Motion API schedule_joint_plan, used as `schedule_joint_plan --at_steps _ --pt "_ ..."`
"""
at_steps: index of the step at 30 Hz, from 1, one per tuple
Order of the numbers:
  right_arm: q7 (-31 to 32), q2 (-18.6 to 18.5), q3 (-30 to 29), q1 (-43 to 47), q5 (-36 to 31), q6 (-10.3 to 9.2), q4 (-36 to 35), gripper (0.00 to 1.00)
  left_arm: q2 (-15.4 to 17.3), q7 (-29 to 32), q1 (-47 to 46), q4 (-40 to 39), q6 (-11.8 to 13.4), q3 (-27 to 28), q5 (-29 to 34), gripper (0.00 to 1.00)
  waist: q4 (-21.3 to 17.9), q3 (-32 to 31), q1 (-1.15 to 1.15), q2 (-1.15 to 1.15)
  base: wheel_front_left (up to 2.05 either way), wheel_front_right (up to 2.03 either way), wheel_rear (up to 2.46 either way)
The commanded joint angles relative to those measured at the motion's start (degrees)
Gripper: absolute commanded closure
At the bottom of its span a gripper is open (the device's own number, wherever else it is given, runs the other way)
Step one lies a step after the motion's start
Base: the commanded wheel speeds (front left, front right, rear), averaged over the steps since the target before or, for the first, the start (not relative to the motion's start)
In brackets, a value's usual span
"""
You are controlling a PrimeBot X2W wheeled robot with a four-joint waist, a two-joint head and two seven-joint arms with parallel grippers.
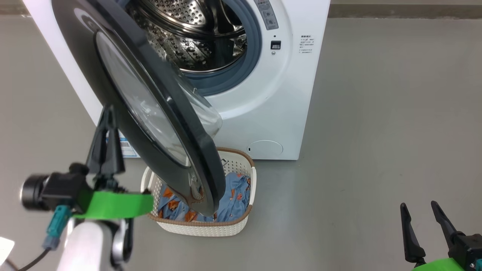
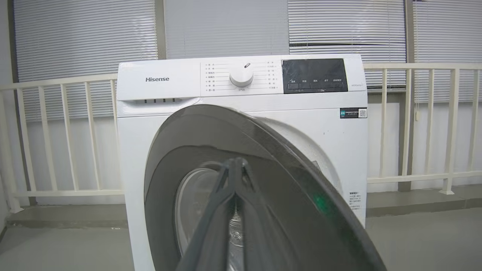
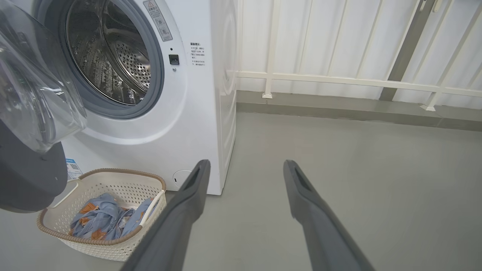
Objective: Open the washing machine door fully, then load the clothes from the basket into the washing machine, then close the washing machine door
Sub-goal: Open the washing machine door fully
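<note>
On the washing machine [image 2: 324,128], upper left, "Hisense" is printed.

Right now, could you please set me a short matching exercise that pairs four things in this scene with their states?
Things:
1. washing machine door
2. clothes
3. left gripper
4. right gripper

States:
A. fingers apart, over the grey floor
B. lying in the basket
C. fingers together, tips close to the door's outer side
D. swung open

Pairs: 1-D, 2-B, 3-C, 4-A
</note>
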Motion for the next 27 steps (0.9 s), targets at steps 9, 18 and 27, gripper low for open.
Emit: schedule_joint_plan --at_steps 9,18,27 --pt "0.91 -0.57 2.75 -1.13 0.0 0.51 -3.43 0.0 -0.96 4.16 -7.61 -11.52 0.59 -15.62 -1.45 1.0 0.9 0.87 0.0 0.0 0.0 0.0 0.0" --pt "0.97 -0.65 4.76 -1.76 0.28 0.51 -3.93 0.0 -1.04 6.89 -10.4 -9.03 6.35 -31.95 -9.15 1.0 1.81 1.82 0.0 0.0 0.0 0.0 0.0" --pt "0.8 -0.64 5.95 -1.83 0.5 0.51 -4.27 0.0 -1.04 7.33 -11.63 1.4 10.34 -37.32 -13.84 1.0 2.05 2.27 0.0 0.0 0.0 0.0 0.0"
